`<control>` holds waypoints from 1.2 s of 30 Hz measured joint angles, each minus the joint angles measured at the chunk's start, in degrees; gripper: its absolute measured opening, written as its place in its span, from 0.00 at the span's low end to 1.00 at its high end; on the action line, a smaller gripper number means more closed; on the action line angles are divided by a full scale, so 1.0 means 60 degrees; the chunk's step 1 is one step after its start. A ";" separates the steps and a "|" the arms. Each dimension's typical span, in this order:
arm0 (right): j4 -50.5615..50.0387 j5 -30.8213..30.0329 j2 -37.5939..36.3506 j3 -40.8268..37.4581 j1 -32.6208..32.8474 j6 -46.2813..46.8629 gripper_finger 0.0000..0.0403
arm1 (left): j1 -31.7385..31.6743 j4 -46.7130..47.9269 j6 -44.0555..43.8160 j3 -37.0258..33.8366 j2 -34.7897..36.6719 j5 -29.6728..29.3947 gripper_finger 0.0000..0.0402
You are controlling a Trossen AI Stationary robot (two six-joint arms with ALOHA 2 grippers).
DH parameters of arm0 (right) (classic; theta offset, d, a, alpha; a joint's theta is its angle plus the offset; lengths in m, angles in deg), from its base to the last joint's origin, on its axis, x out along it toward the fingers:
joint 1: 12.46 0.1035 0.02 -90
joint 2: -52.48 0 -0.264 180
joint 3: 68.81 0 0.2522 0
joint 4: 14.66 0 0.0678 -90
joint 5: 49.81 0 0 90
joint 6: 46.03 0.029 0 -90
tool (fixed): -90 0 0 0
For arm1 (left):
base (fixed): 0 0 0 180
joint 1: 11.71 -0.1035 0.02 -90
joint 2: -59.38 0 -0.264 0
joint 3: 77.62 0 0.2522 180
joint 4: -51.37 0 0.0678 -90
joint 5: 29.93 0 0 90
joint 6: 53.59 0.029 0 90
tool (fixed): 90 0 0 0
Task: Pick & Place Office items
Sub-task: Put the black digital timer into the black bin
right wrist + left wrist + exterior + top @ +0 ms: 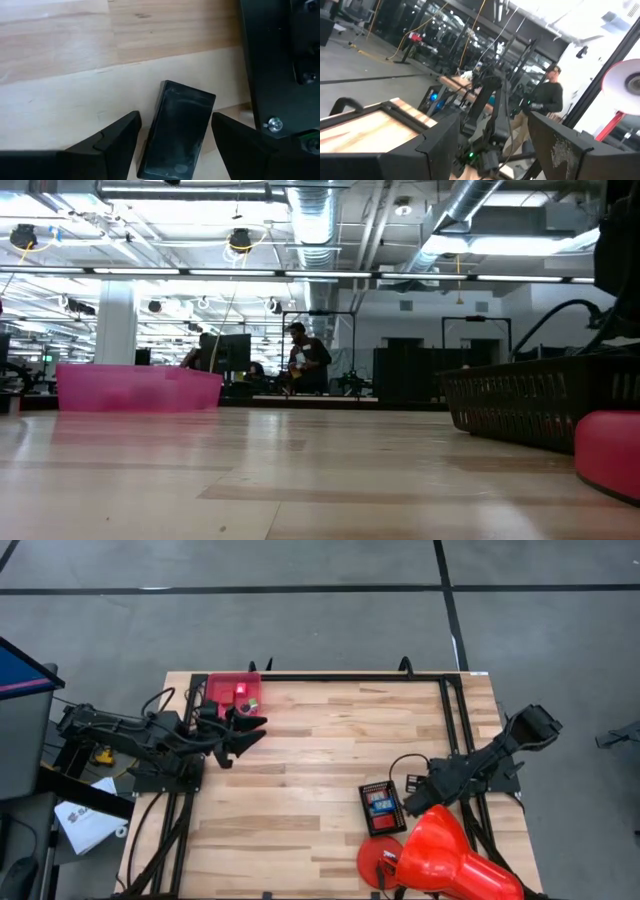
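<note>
A small black rectangular block point(177, 132) lies flat on the wooden table near its right edge, also visible from above point(413, 783). My right gripper point(175, 116) point(424, 786) is open, with one finger on each side of the block and a gap to both. Beside it, the black tray point(368, 822) holds red and blue pieces point(380, 803). My left gripper point(250, 730) point(494, 117) is open and holds nothing. It hovers by the pink bin point(233, 690) at the far left, which has a green-white piece point(251, 703) in it.
A big red cone-shaped object point(450, 855) and a red disc point(378, 862) lie at the near right, close to my right arm. A black metal frame point(267, 60) runs along the table's right edge. A person point(547, 97) stands in the room beyond. Bare wood point(300, 790) spans the middle.
</note>
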 joint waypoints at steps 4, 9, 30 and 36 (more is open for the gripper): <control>-0.0029 -0.0221 0.0254 0.0018 0.0181 -0.0067 0.62 | 0.0000 -0.0530 0.0000 0.0000 0.0000 0.0000 0.58; -0.0018 -0.0586 0.0516 0.0040 0.0471 -0.0017 0.62 | 0.0000 -0.1095 0.0011 0.0000 0.0004 0.0000 0.58; 0.1755 -0.4420 -0.0883 -0.0073 -0.0649 -0.1531 0.56 | 0.0000 -0.1806 0.0007 0.0000 0.0000 -0.0255 0.58; 0.1463 -0.4139 -0.3055 0.0191 -0.1459 -0.4739 0.56 | 0.0000 -0.1782 0.0254 0.0000 0.0000 -0.0214 0.58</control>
